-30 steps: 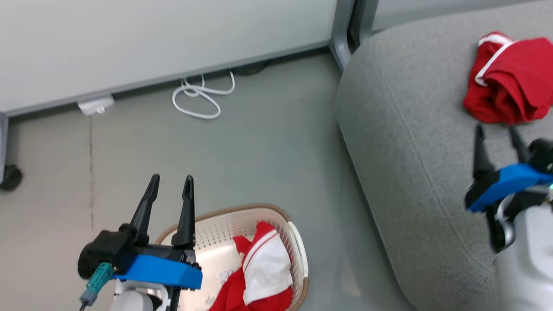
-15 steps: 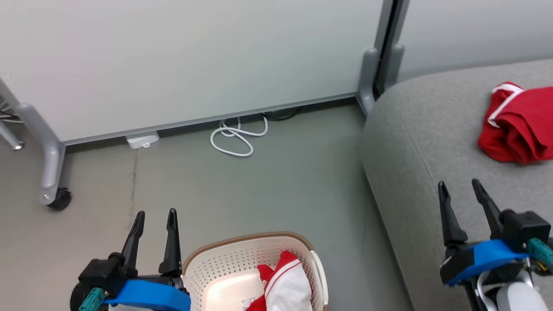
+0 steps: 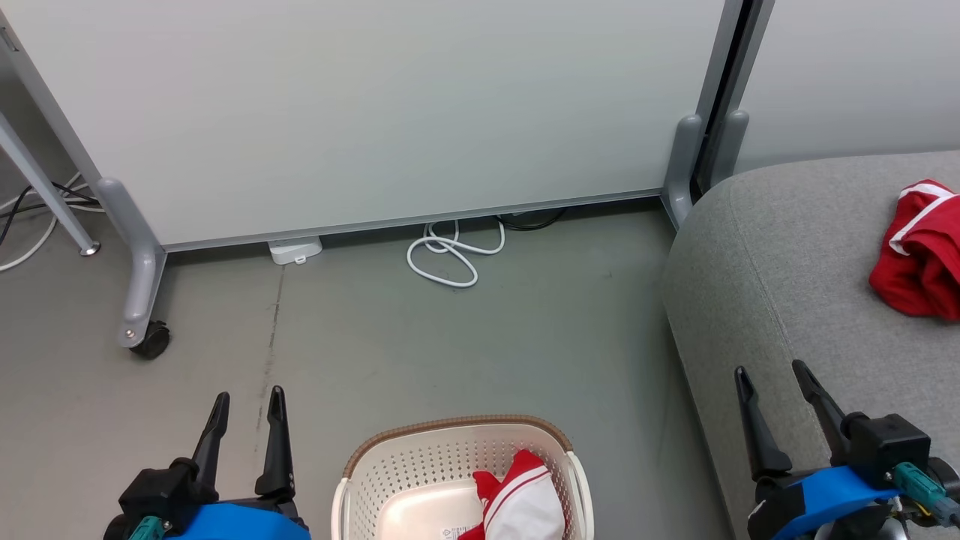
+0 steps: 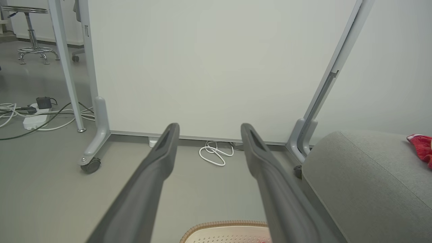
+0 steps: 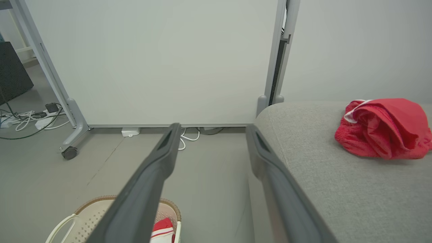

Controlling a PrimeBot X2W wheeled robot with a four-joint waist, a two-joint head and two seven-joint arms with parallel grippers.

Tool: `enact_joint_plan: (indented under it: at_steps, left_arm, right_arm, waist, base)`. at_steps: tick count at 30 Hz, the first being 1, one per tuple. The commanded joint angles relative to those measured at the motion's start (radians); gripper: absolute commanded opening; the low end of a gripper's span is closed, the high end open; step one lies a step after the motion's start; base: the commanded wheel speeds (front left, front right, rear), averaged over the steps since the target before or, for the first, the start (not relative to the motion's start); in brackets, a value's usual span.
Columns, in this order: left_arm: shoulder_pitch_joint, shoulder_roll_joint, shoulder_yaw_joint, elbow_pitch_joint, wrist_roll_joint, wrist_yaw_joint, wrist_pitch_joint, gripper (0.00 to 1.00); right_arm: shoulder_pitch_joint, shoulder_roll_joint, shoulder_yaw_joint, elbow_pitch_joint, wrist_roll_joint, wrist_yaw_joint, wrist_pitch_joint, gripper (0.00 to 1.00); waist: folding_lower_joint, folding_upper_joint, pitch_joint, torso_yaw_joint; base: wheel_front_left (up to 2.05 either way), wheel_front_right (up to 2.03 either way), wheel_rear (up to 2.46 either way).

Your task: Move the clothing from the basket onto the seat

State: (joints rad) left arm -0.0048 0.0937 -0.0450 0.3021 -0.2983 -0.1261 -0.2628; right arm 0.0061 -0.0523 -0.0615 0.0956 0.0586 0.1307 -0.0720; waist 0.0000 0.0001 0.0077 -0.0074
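The cream basket (image 3: pixel 420 469) with a brown rim stands on the floor at the bottom centre of the head view. A red and white garment (image 3: pixel 517 502) lies in its right half. A second red garment (image 3: pixel 919 259) rests bunched on the grey seat (image 3: pixel 780 262) at the right, also seen as a red heap (image 5: pixel 384 128) on the seat (image 5: pixel 337 175). My left gripper (image 3: pixel 247 401) is open and empty, left of the basket. My right gripper (image 3: pixel 772 379) is open and empty over the seat's near edge, well short of the red heap. The basket rim (image 4: pixel 222 225) and basket (image 5: pixel 84 219) show low in the wrist views.
A pale partition panel (image 3: pixel 390 112) on grey castor feet (image 3: pixel 150 341) stands behind the basket. A coiled white cable (image 3: pixel 450 259) and a small white box (image 3: pixel 295 249) lie at its base. More cables and a power strip (image 4: pixel 33 116) lie far left, near a stool (image 4: pixel 32 30).
The head camera has tilted up and swung left, so the basket and seat slid down and right in view. Both grippers stay open; the right one now sits farther from the garment on the seat.
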Motion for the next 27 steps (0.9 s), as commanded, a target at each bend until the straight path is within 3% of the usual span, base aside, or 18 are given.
enact_joint_plan:
  at_steps: [1, 20, 27]
  left_arm:
    - [0.0, 0.007, 0.001, 0.002, -0.002, -0.008, -0.003, 1.0]
    - [-0.025, 0.016, -0.016, 0.003, -0.008, -0.005, -0.003, 1.0]
    - [-0.08, 0.015, -0.075, 0.072, -0.042, -0.005, -0.003, 1.0]
  right_arm:
    - [0.013, 0.002, 0.001, 0.001, 0.016, 0.0, -0.005, 1.0]
    - [0.004, 0.002, 0.019, -0.019, 0.04, 0.0, -0.006, 1.0]
    - [-0.029, 0.002, 0.034, -0.022, 0.045, 0.0, -0.015, 1.0]
  waist:
    - [0.0, -0.0001, 0.001, 0.003]
    - [0.0, -0.0001, 0.04, -0.012]
    - [0.0, -0.0001, 0.104, -0.034]
  base:
    - [0.0, 0.0, 0.0]
    - [0.0, 0.0, 0.0]
    - [0.0, 0.0, 0.0]
